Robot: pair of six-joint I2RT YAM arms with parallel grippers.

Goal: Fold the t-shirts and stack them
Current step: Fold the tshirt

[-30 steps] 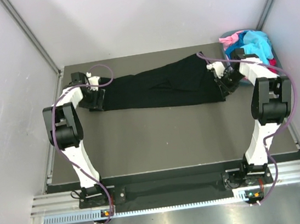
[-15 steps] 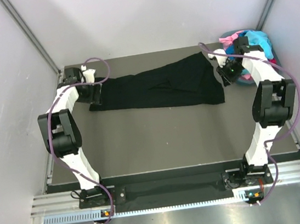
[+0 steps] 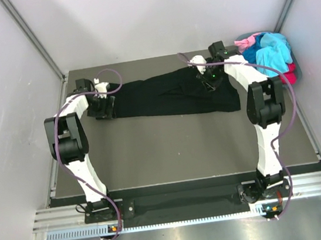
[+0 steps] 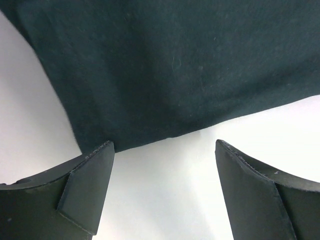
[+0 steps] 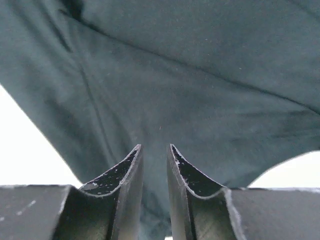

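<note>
A: How should the step be done?
B: A fold is judged to be underway. The black t-shirt (image 3: 169, 95) should be gripped at both ends and lifted evenly, kept taut. The right gripper (image 5: 155, 147) is held nearly shut and empty above the cloth, near the end nearest the clothes pile (image 3: 267, 52). The left gripper (image 4: 165, 145) is held wide apart at the hem farthest from the pile.
A: Which way is it pointed?
B: It is laid beside the pile, its long axis run sideways away from it.

Dark table (image 3: 170, 148), black t-shirt (image 3: 169, 95) flat across its far side, colourful clothes heap (image 3: 267, 52) at far-right corner.
</note>
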